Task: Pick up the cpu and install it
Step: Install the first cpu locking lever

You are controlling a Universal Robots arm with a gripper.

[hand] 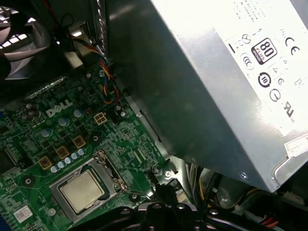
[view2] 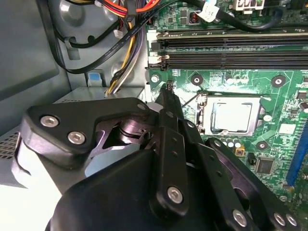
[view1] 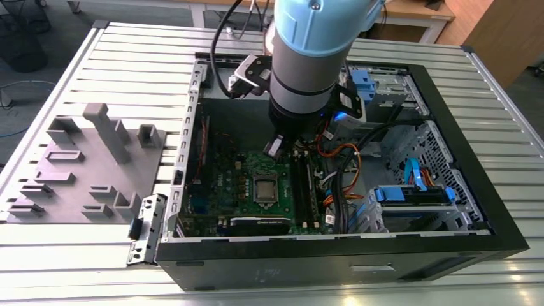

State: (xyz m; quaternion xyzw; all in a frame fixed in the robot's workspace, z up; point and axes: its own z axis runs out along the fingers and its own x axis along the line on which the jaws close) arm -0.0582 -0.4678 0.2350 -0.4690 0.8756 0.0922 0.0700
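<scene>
A table [view1: 127, 51] of pale, ribbed metal slats carries everything. An open black computer case [view1: 340, 255] lies on its side on the table, reaching from the middle toward the near edge and the exterior view's right edge. A grey fixture plate [view1: 85, 166] with raised matte blocks lies flat on the slats beside the case, toward the exterior view's left edge. A small perforated metal bracket [view1: 144, 229] rests just beside the case's near corner, between case and plate.

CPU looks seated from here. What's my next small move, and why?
Probably move the gripper a little toward the socket: the cpu lies flat in its socket on the motherboard, and the shut gripper holds nothing, beside the socket.
</scene>
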